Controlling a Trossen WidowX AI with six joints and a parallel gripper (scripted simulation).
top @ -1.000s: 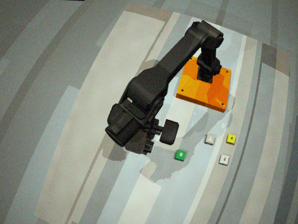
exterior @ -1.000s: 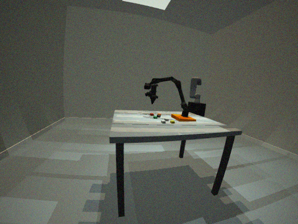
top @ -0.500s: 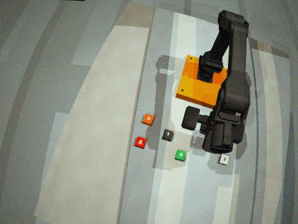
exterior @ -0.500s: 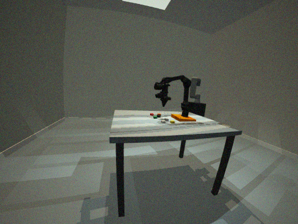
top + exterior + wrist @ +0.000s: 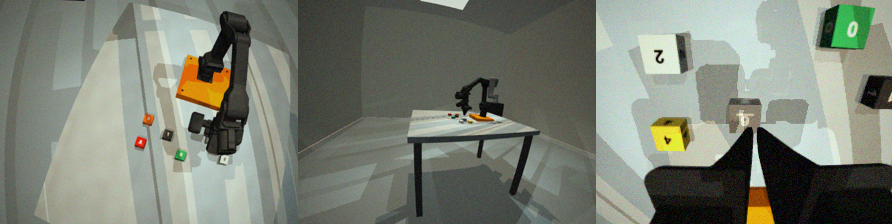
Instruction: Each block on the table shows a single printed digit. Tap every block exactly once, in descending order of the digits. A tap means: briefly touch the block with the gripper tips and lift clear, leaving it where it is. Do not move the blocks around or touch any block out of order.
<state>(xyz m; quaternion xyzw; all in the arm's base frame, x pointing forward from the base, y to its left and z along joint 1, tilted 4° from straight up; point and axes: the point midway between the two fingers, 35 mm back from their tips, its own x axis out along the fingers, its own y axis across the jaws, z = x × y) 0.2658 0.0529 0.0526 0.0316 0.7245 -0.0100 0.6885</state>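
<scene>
1. Seven blocks lie on the table (image 5: pixel 92 134) (image 5: pixel 471 137), spread in front of and beside the orange base plate (image 5: pixel 193 91) (image 5: pixel 478 118) (image 5: pixel 760 215).
2. One gripper (image 5: pixel 224 137) (image 5: pixel 465 114) (image 5: pixel 754 132) points down with its fingers drawn together, only a sliver between the tips, and nothing is held there.
3. The tips hang over the grey block (image 5: pixel 464 120) (image 5: pixel 744 115), apart from it in the exterior view. Its digit has a bar and is probably a 6, though the wrist view is grainy enough that I would not swear to it.
4. In the wrist view, the yellow block (image 5: pixel 470 122) (image 5: pixel 670 135), marked 4, sits to the left of the grey one, with the white block (image 5: pixel 223 159) (image 5: pixel 461 121) (image 5: pixel 661 54), marked 2, beyond it.
5. On the other side are the green block (image 5: pixel 181 155) (image 5: pixel 453 117) (image 5: pixel 847 27), showing 0, and the black block (image 5: pixel 167 135) (image 5: pixel 456 116) (image 5: pixel 880 93), showing 1.
6. Farthest across from the white block in the top view are the orange block (image 5: pixel 148 119) (image 5: pixel 457 114), a 3, and the red block (image 5: pixel 140 142) (image 5: pixel 449 114), apparently an underlined 9. They lie near each other, not touching.
7. Both the grey and yellow blocks are hidden beneath the arm (image 5: pixel 239 78) (image 5: pixel 473 84) in the top view.
</scene>
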